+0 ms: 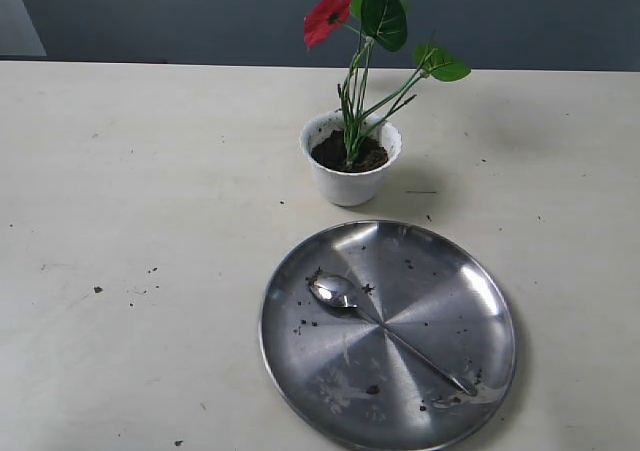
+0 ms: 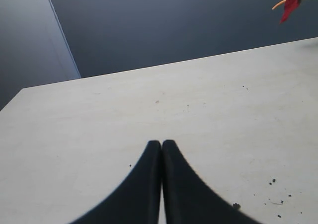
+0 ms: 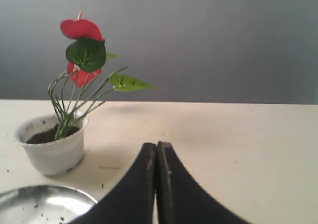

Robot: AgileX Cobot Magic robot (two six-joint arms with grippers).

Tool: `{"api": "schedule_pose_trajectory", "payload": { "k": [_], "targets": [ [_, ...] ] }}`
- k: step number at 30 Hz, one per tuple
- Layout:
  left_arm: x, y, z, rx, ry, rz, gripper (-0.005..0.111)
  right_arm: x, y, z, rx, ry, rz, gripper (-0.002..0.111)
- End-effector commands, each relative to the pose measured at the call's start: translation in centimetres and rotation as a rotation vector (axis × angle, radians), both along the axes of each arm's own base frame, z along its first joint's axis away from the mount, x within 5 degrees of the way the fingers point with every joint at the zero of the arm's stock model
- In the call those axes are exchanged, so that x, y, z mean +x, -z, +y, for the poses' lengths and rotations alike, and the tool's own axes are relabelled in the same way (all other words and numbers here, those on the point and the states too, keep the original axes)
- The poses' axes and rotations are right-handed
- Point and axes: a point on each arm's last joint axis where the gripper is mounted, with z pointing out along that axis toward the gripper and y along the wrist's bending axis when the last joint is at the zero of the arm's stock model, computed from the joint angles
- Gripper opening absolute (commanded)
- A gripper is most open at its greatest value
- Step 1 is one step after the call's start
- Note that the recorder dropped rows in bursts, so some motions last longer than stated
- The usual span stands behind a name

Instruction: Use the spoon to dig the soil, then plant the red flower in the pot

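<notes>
Nearest the exterior camera, a round steel plate (image 1: 388, 333) lies flat on the pale bench (image 1: 150, 221), its face dusted with dark crumbs. The spoon (image 1: 385, 329) rests on the plate, its bowl toward 10 o'clock and its thin handle running to about 4 o'clock, where the tip stops just inside the rim among a small smear of earth. Beyond the plate, at 12 o'clock from it and apart from its rim, stands the pot (image 1: 350, 158), upright, with the soil (image 1: 349, 152) filling it to just under the speckled rim. The red flower (image 1: 370, 46) is planted in that soil, its green stems rising from the middle and leaning slightly toward 1 o'clock, leaves and red blooms spread above. Loose specks of earth lie scattered on the bench at the plate's 9 o'clock. Neither arm appears in the exterior view. In the left wrist view the left gripper (image 2: 161, 143) hangs above bare bench, fingertips pressed together with nothing between them. In the right wrist view the right gripper (image 3: 156, 145) is likewise closed and empty, held level and facing the pot from well back, the plate's edge just in sight.
</notes>
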Motion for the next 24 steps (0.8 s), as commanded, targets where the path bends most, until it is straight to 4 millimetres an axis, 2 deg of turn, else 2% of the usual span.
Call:
{"api": "schedule_pose_trajectory", "payload": {
  "k": [1,5,24],
  "targets": [
    [0.02,-0.13,-0.04,-0.009,0.003,-0.006,0.002,-0.23,0.87,-0.11,-0.08,0.005,0.077,-0.001],
    [0.02,-0.13,-0.04,-0.009,0.003,-0.006,0.002,-0.35,1.51,-0.12,-0.124,-0.002,0.143,-0.001],
    [0.02,-0.13,-0.04,-0.009,0.003,-0.006,0.002,-0.34,1.45,-0.43,-0.076,0.068,0.143,-0.001]
  ]
}}
